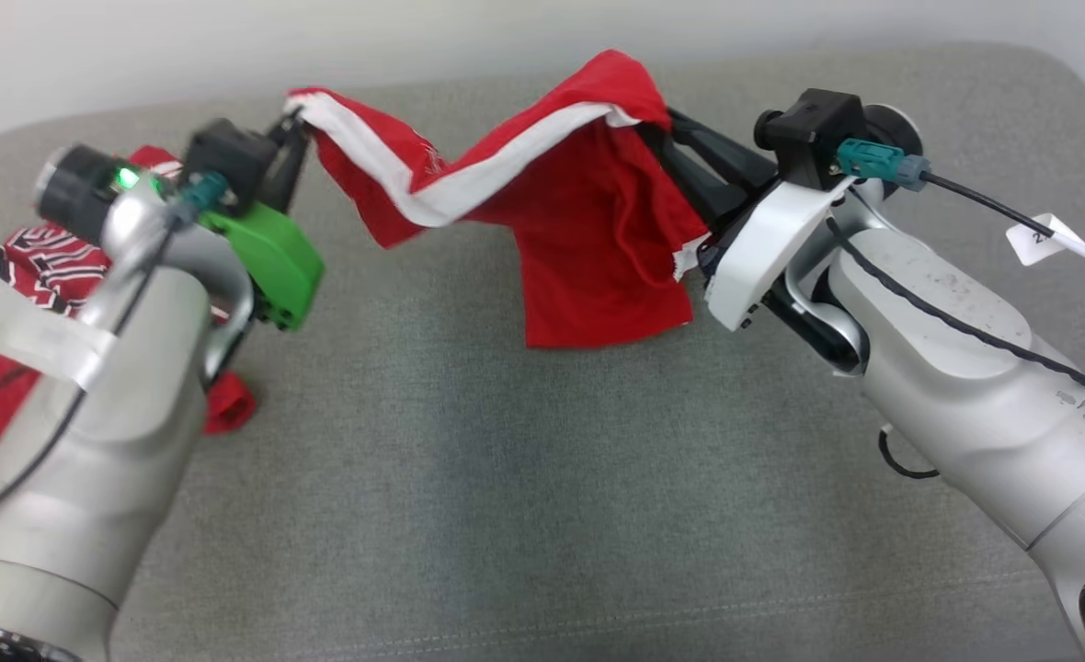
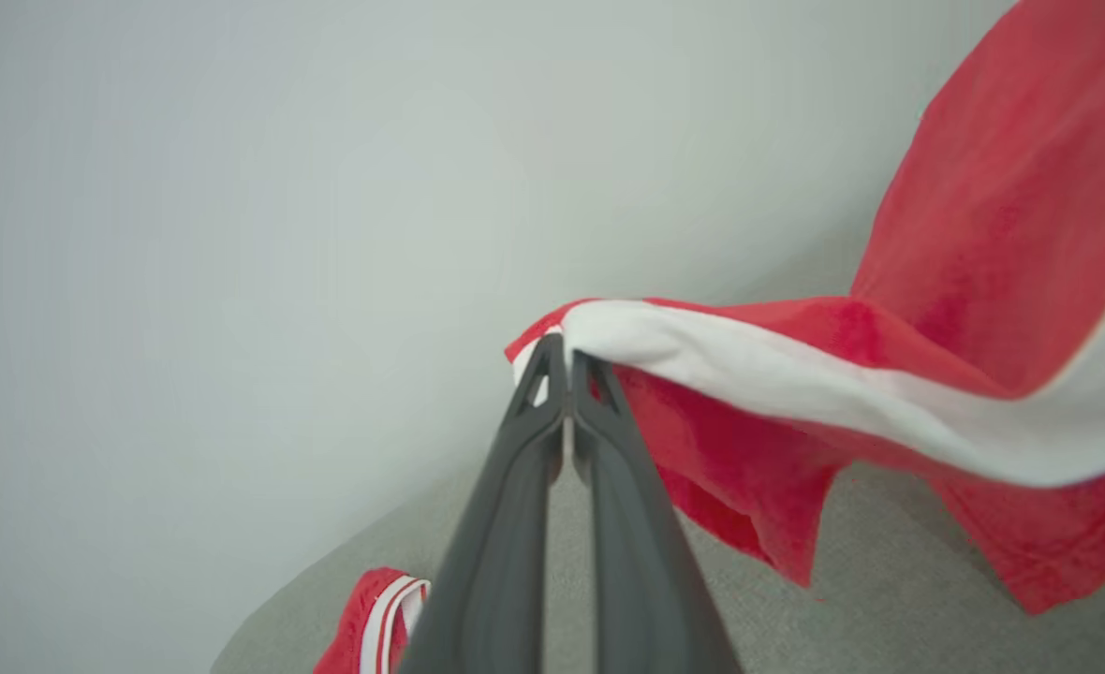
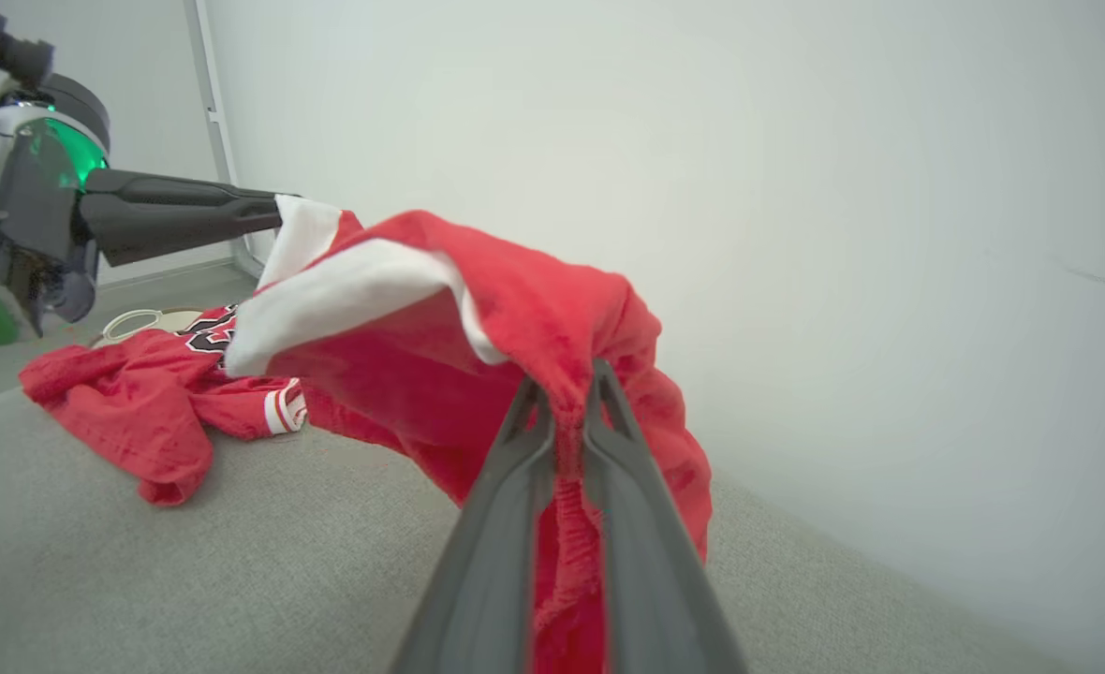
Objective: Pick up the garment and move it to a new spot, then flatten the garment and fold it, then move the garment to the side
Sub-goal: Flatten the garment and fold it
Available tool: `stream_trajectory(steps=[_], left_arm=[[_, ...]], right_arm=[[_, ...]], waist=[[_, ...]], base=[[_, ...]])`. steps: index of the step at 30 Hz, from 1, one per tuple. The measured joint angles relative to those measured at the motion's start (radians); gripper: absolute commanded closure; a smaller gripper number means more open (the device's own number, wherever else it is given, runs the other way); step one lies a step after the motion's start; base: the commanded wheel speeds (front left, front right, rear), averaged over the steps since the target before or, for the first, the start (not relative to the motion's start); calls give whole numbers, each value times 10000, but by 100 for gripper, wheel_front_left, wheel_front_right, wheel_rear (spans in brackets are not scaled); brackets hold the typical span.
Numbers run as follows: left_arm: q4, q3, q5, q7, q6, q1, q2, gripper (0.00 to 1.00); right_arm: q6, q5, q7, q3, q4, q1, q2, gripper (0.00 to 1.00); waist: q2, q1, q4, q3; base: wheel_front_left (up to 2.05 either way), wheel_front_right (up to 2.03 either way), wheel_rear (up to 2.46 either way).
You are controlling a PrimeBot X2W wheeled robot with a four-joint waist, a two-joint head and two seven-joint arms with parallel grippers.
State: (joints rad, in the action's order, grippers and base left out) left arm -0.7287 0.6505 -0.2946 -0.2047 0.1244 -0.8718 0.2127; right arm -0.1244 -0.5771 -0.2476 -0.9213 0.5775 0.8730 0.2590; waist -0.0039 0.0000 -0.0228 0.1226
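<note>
Red garment (image 1: 588, 211), slung above the grey cushion (image 1: 506, 460), our left gripper (image 1: 296, 119) and right gripper (image 1: 667, 124) each clamped on an end: we should draw them apart evenly, then lower it flat.

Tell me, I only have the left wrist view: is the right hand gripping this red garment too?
Observer: Yes, the right hand is shut on a bunched red fold of the garment.
Operator: Is it hanging free?
Observer: It sags from the left hand across to the right, longest part hanging by the right hand; contact with the grey surface is unclear.
Operator: What's the striped red scrap below my fingers?
Observer: A second red garment with black-and-white lettering, crumpled on the surface beside the left arm.
</note>
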Motion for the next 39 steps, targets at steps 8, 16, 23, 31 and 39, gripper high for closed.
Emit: stream_trajectory(steps=[8, 16, 23, 31, 39], left_arm=[[259, -174, -268, 194, 2, -842, 334, 100], [631, -355, -848, 420, 4, -1182, 564, 100], [1300, 376, -2213, 1139, 4, -137, 190, 100], [2178, 2113, -4174, 3404, 4, 2011, 380, 100], [3032, 2980, -6450, 6464, 4, 2570, 1386, 100]], right_arm=[[-2, -1770, 786, -347, -757, 532, 905, 100], [-2, -2947, 1406, -6, -1576, 1245, 1927, 100], [0, -4079, 2380, -662, -2194, 56, 2539, 100], [0, -5388, 3173, -1277, -3609, -1521, 3346, 100], [0, -7283, 5256, -2029, -4424, -2188, 3979, 100]], waist=[[0, 0, -54, -765], [0, 0, -108, -1201], [0, 0, -163, -1129], [0, 0, -282, -858], [0, 0, -432, -300]], base=[[0, 0, 0], [0, 0, 0], [0, 0, 0], [0, 0, 0], [0, 0, 0]])
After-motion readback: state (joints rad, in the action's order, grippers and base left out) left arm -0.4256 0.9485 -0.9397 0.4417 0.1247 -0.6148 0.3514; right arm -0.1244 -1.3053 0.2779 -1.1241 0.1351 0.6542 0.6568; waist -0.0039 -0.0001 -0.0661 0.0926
